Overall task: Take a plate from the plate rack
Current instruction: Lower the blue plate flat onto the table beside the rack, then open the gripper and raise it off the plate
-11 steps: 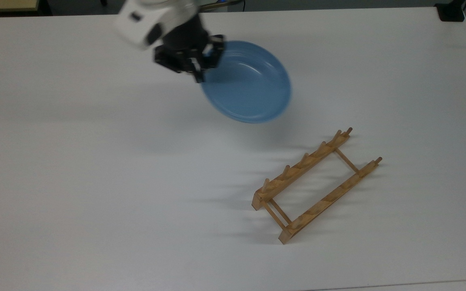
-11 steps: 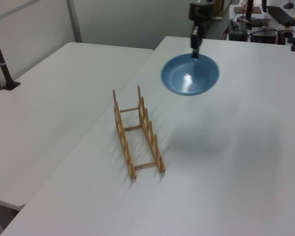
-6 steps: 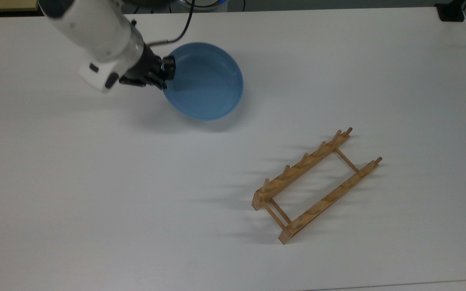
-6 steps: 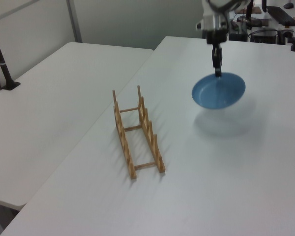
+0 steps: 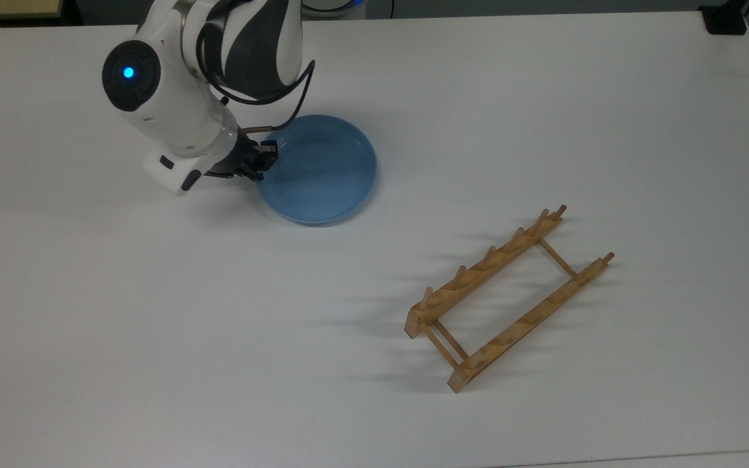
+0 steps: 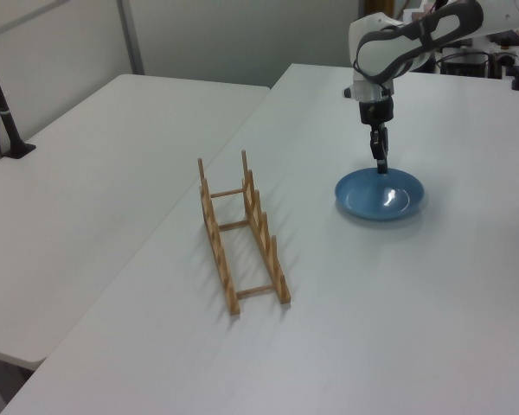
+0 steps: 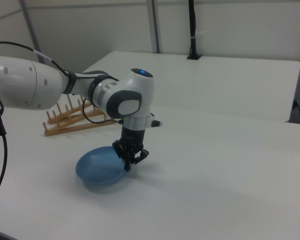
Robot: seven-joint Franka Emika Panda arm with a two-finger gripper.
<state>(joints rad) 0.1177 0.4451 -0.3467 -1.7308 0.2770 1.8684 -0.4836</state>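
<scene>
- My read is that the main part of the job is done: the plate (image 5: pixel 318 170) is out of the rack (image 5: pixel 510 298), whose pegs hold nothing.
- In the top view the plate lies at about 10 o'clock from the rack and well apart from it, with bare table (image 5: pixel 543 104) between them.
- The plate looks flat and right side up. In the left view its underside seems to meet the table with almost no shadow gap, so I judge it set down or very nearly so; I cannot be sure it bears its full weight there.
- The gripper (image 5: pixel 259 160) sits on the plate's rim at about 9 o'clock of the plate in the top view, with the arm (image 5: pixel 179 110) reaching in from 10 o'clock.
- In the left view the gripper (image 6: pixel 381 162) comes down nearly upright onto the far rim of the plate (image 6: pixel 379 194), at about 12 o'clock.
- In the right view the gripper (image 7: pixel 129 162) meets the plate (image 7: pixel 101 168) at its 3 o'clock edge, with the rack (image 7: pixel 72 119) behind at roughly 11 o'clock.
- As far as I can make out, the fingers are clenched on the rim, one inside and one outside the raised edge. I see no gap between them and the plate, so I treat it as gripped.
- What is left, in my judgement: let go of the rim once the plate is fully resting, then lift the arm clear without dragging the plate.
</scene>
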